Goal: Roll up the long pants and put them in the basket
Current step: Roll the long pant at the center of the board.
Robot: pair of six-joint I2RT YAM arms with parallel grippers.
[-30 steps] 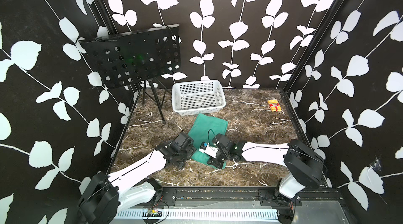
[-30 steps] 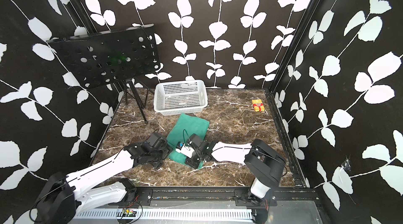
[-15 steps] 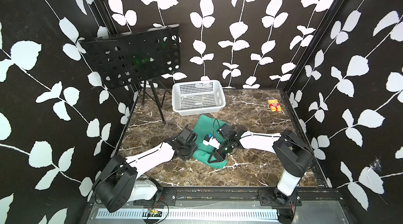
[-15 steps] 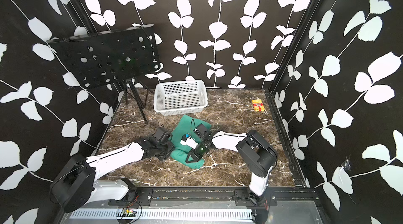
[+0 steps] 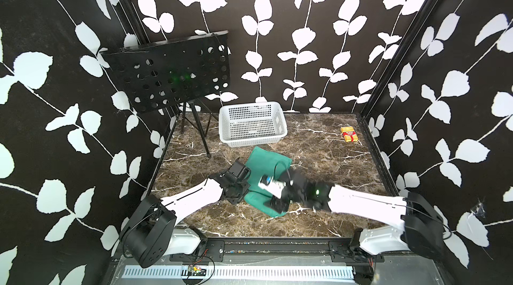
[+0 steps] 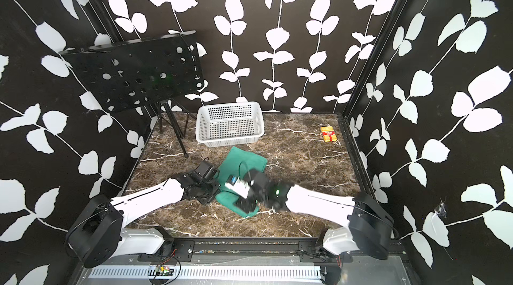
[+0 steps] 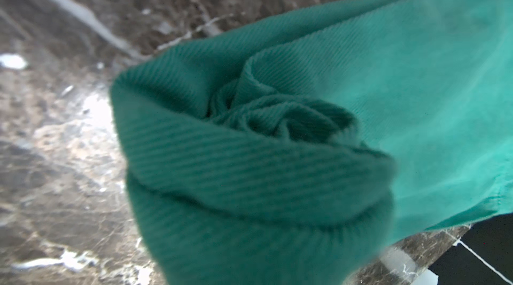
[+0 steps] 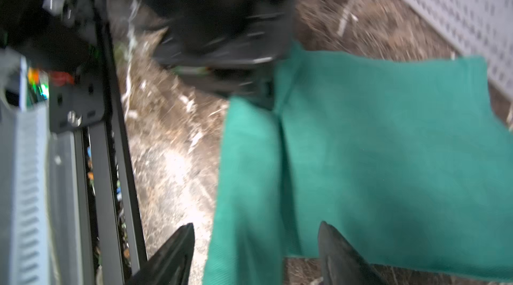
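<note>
looking from the left, we see a black perforated stand (image 5: 166, 75) on its tripod in the far corner. the left gripper (image 5: 245, 186) sits against the left edge of the long pants (image 5: 266, 163); we cannot tell how its jaws stand. the pants lie mid-way across the marble table (image 5: 319, 158), just in front of the white basket (image 5: 251, 124), their near end rolled up. the right gripper (image 8: 256, 225) stands wide apart, with teal cloth between its fingers but not pinched. a small yellow and red box (image 5: 349, 133) lies far right.
</note>
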